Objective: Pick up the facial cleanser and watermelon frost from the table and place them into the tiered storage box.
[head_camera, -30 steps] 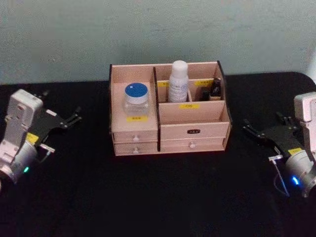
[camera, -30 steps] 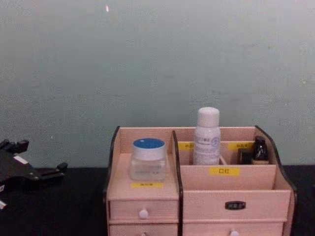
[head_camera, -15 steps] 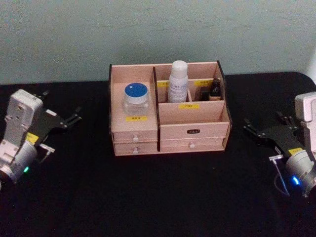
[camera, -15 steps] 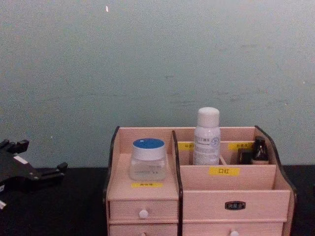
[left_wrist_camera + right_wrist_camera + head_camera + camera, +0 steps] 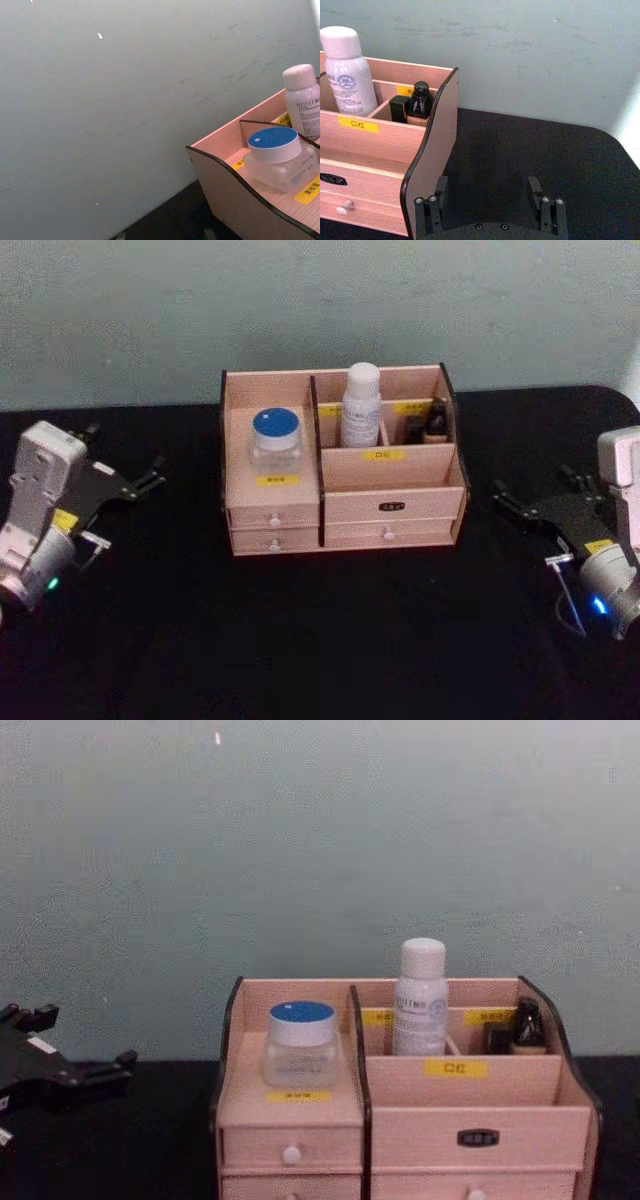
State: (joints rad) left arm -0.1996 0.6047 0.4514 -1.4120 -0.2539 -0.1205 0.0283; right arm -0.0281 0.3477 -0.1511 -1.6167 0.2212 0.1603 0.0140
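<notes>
The tiered storage box [image 5: 392,506] stands at the middle of the black table. In its back middle compartment the facial cleanser [image 5: 361,405] stands upright, also seen as the white facial cleanser bottle [image 5: 347,72]. The watermelon frost [image 5: 276,440] sits on the box's left tier above a yellow label, seen up close as the watermelon frost jar [image 5: 277,159]. My left gripper [image 5: 120,453] hovers open far left of the box, holding nothing. On the far right my right gripper [image 5: 487,202] is also open and holds nothing, well clear of the box's side wall.
A small dark bottle [image 5: 420,102] and a black cap stand in the box's back right compartment. The box's front right compartment [image 5: 470,1095] holds nothing. A pale green wall rises behind the table. Bare black tabletop [image 5: 330,630] lies in front of the box.
</notes>
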